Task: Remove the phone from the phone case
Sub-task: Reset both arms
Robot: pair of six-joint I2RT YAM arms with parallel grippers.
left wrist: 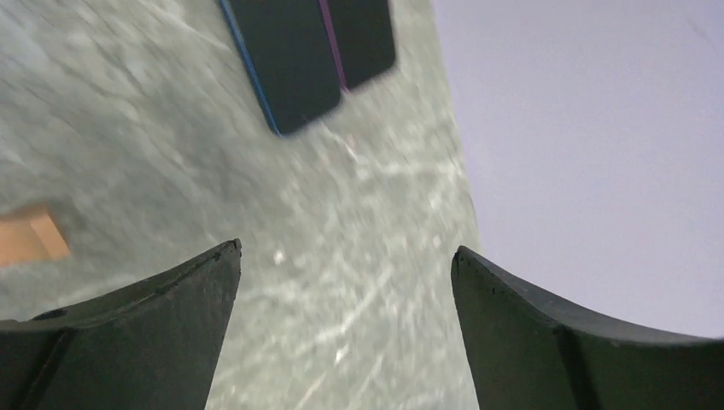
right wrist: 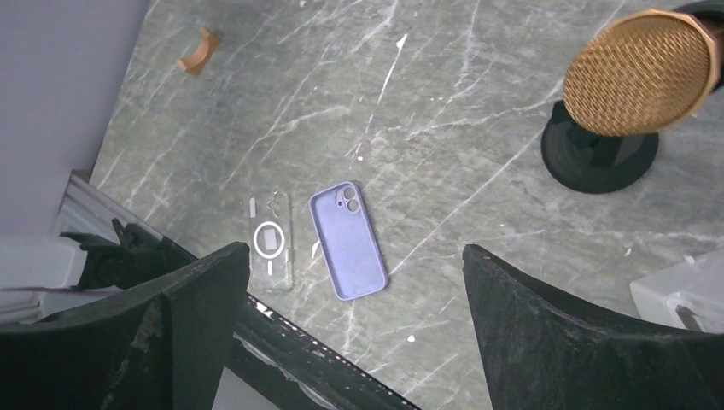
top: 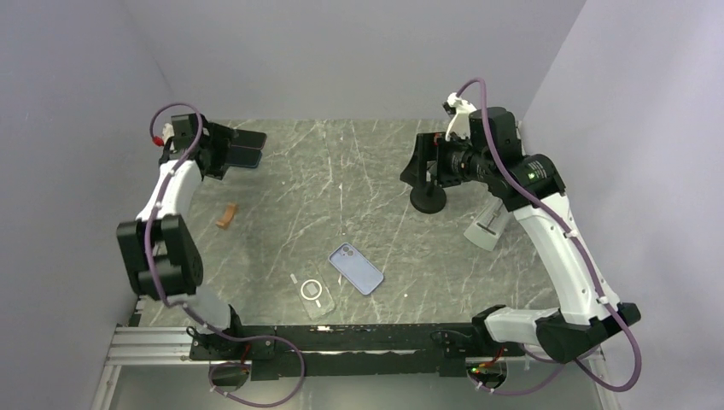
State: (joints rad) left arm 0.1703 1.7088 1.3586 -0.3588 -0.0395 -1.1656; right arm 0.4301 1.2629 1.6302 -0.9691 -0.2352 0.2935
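Nearest the bases, the transparent soft phone case with a white ring (top: 315,296) lies flat on the grey marbled tabletop (top: 376,171). The slim lavender-blue phone (top: 357,268) case lies just beside it, empty and inside up, so extraction looks done. Further out, left pincer (left wrist: 346,256) and right pincer (right wrist: 352,249) hang spread and empty; retreat high, don't sweep the pair.

No words, brand names or numbers can be read anywhere. The only marking is a white ring with a short line on the clear phone case (right wrist: 271,242).
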